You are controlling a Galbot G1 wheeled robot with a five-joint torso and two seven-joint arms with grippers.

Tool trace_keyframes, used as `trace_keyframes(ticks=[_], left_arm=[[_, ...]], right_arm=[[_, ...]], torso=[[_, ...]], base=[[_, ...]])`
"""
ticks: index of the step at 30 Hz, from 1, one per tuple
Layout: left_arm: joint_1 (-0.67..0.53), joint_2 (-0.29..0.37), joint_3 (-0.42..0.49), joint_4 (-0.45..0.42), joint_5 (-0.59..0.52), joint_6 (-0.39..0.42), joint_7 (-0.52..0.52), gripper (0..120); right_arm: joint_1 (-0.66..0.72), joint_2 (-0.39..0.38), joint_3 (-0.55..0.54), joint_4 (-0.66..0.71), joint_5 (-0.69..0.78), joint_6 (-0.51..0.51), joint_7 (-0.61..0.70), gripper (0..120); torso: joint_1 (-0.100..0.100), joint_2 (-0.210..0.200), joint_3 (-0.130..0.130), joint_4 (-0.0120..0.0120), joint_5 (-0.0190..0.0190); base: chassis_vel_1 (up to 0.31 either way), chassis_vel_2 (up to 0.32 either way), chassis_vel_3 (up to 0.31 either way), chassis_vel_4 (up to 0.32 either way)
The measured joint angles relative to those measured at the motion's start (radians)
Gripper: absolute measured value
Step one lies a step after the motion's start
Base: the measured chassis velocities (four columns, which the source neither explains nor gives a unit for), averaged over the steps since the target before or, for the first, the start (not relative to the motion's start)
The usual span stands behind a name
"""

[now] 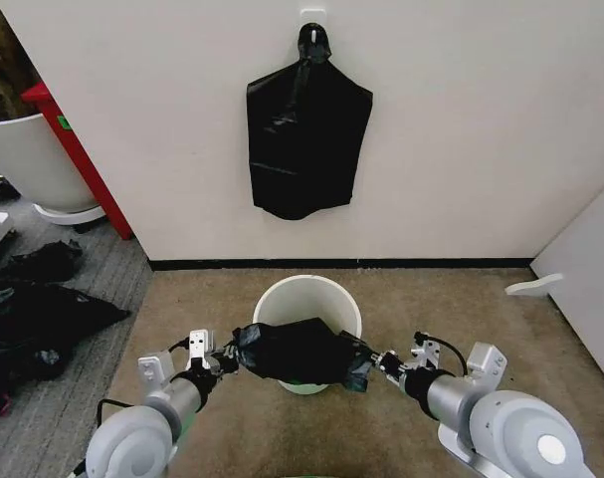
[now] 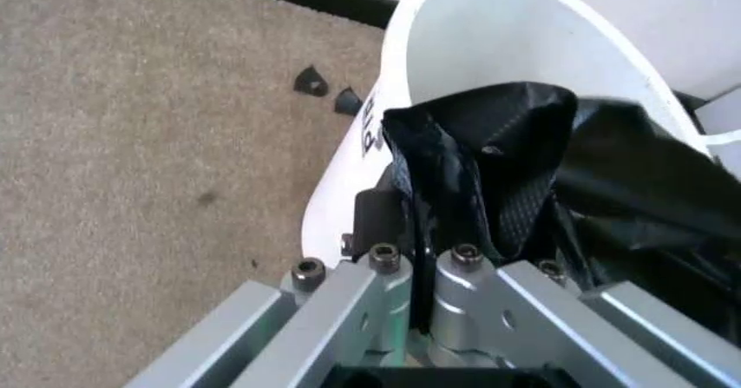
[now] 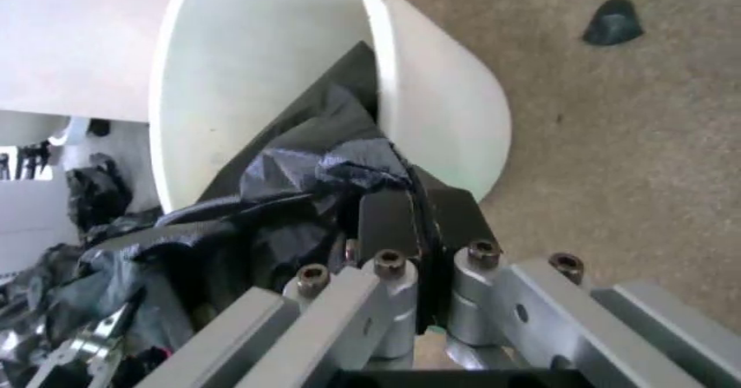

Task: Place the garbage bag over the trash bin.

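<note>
Garbage bag (image 1: 302,354) stretched between both tools, draped over near rim of trash bin (image 1: 306,299), which stands on carpet floor (image 1: 431,299) near wall. Left tool (image 1: 225,360) clamped on bag's left edge. Right tool (image 1: 379,362) clamped on bag's right edge. Another black bag (image 1: 306,134) hangs on wall above.

Glossy black garbage bag (image 1: 300,351) (with a textured grid pattern), cream-white trash bin (image 1: 303,296), tan carpet (image 1: 431,299).
</note>
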Motion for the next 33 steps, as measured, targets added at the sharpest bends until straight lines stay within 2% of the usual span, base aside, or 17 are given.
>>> trace_keyframes(ticks=[9, 15, 20, 23, 28, 30, 31, 33], left_arm=[[-0.003, -0.022, 0.005, 0.066, 0.065, -0.021, 0.044, 0], [-0.016, -0.044, 0.015, 0.121, 0.141, -0.078, 0.094, 0], [-0.022, -0.051, 0.018, 0.132, 0.173, -0.103, 0.111, 0], [-0.017, -0.050, 0.016, 0.117, 0.183, -0.112, 0.113, 0], [0.006, -0.036, 0.007, 0.028, 0.197, -0.119, 0.111, 0], [0.005, -0.028, 0.004, 0.000, 0.199, -0.120, 0.108, 0], [0.005, -0.028, 0.004, 0.000, 0.199, -0.120, 0.108, 0], [-0.003, -0.020, -0.001, -0.024, 0.199, -0.120, 0.102, 0]], right_arm=[[0.005, 0.012, -0.006, -0.065, -0.074, -0.008, -0.056, 0], [0.001, 0.017, -0.011, -0.104, -0.147, -0.010, -0.127, 0], [-0.008, 0.014, -0.010, -0.118, -0.202, -0.008, -0.198, 0], [-0.012, 0.011, -0.007, -0.110, -0.207, -0.008, -0.208, 0], [-0.029, -0.001, 0.014, -0.047, -0.222, -0.019, -0.223, 1], [-0.031, -0.007, 0.030, -0.013, -0.222, -0.019, -0.224, 11], [-0.031, -0.007, 0.030, -0.013, -0.222, -0.019, -0.224, 11], [-0.030, -0.013, 0.045, 0.024, -0.213, -0.018, -0.208, 19]], torso=[[0.000, 0.000, 0.000, 0.0000, 0.0000], [0.000, 0.000, 0.000, 0.0001, 0.0000], [0.000, 0.000, 0.000, 0.0000, 0.0000], [0.000, 0.000, 0.000, 0.0000, 0.0000], [0.000, 0.000, 0.000, 0.0000, 0.0000], [0.000, 0.000, 0.000, 0.0000, 0.0001], [0.000, 0.000, 0.000, 0.0000, 0.0001], [0.000, 0.000, 0.000, 0.0001, 0.0000]], base=[[0.000, 0.000, 0.000, 0.000], [0.000, 0.000, 0.000, 0.000], [0.000, 0.000, 0.000, 0.000], [0.000, 0.000, 0.000, 0.000], [0.000, 0.000, 0.000, 0.000], [0.000, 0.000, 0.000, 0.000], [0.000, 0.000, 0.000, 0.000], [0.000, 0.000, 0.000, 0.000]])
